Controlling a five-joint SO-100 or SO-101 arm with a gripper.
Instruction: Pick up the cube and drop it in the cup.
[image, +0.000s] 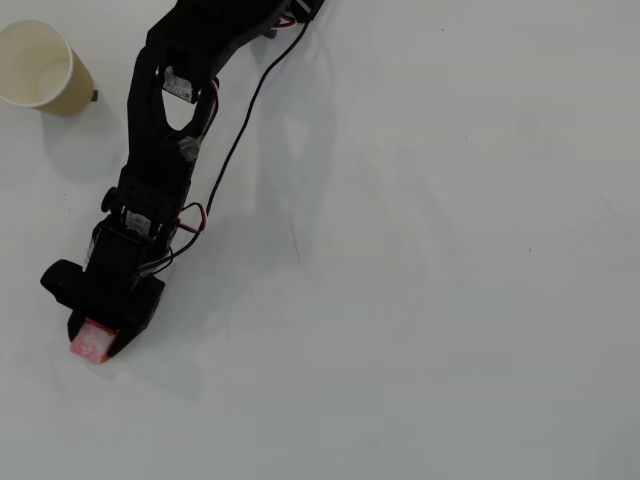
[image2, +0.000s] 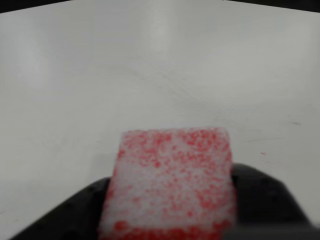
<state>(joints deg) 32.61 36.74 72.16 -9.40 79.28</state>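
Overhead view: black arm reaching from twelve o'clock down toward eight o'clock across the white worktop. End effector low at about eight o'clock, closed round the cube, red with whitish scuffed faces, peeking out at the tip. Whether the cube touches the worktop or sits just above it, cannot tell. Cup upright at ten o'clock, tan outside, cream inside, mouth open, well apart from the cube. Thin black cable trailing beside the arm. Wrist view: cube filling the six o'clock area, speckled red and white, blurred, dark fingers pressed against both sides.
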